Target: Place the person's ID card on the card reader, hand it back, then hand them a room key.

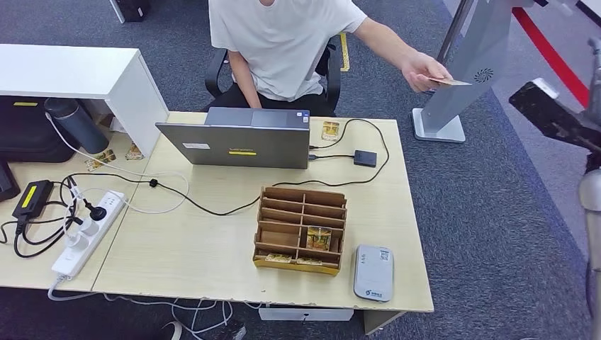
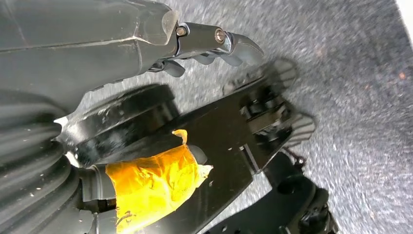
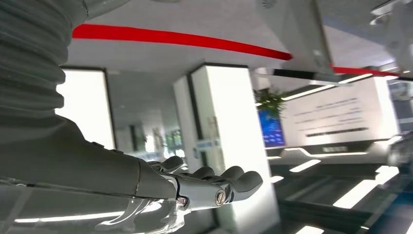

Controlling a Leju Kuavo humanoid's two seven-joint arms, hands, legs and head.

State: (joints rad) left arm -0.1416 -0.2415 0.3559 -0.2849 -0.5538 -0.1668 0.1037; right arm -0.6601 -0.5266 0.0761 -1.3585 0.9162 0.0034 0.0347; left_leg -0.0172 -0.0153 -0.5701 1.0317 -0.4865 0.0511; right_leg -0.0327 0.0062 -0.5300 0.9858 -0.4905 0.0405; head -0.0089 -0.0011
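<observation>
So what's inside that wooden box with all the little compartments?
The wooden organizer holds a yellowish card standing in a lower right slot, and similar cards along its front row. Most slots look empty; the dividers hide their floors.

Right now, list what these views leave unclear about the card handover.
- ID card: head view, too small to read; the person's hand covers one end.
- Right robot hand: right wrist view, fingers apart, nothing held.
- Card reader: its markings are too small to read.
</observation>
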